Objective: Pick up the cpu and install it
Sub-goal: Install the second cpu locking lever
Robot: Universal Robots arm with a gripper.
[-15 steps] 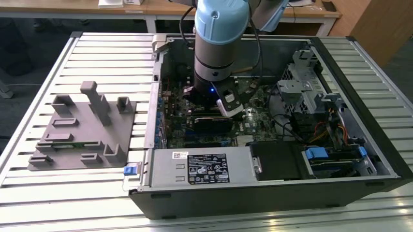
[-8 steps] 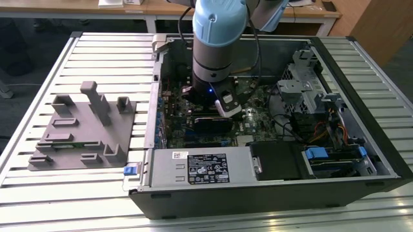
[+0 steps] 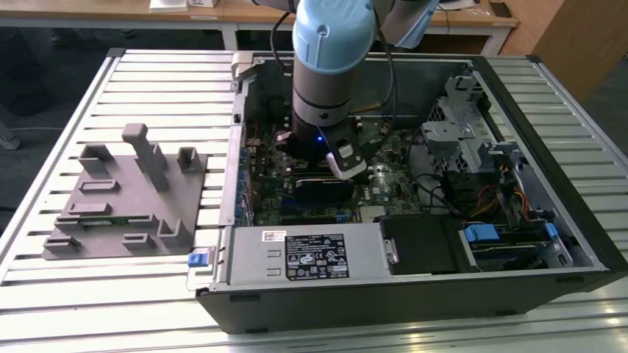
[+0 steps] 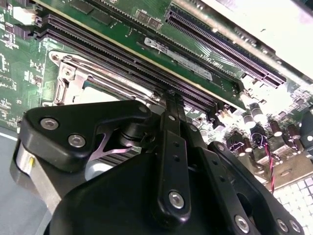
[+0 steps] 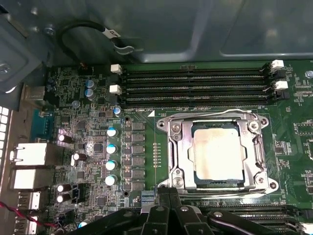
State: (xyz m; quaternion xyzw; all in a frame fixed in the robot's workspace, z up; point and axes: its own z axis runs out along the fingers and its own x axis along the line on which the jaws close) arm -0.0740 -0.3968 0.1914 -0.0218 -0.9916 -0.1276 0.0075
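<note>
cpu (image 5: 218,155) in socket frame (image 5: 178,152) | gripper (image 5: 168,203) just beside, fingers together, apparently holding nothing

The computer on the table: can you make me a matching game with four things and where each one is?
Things:
1. cpu
2. grey tray
3. gripper
4. memory slots

Places:
A. on the slatted table, outside the case
B. lying in the metal socket frame
C. empty long rows beside the socket
D. down inside the open case, above the motherboard

Pairs: 1-B, 2-A, 3-D, 4-C
</note>
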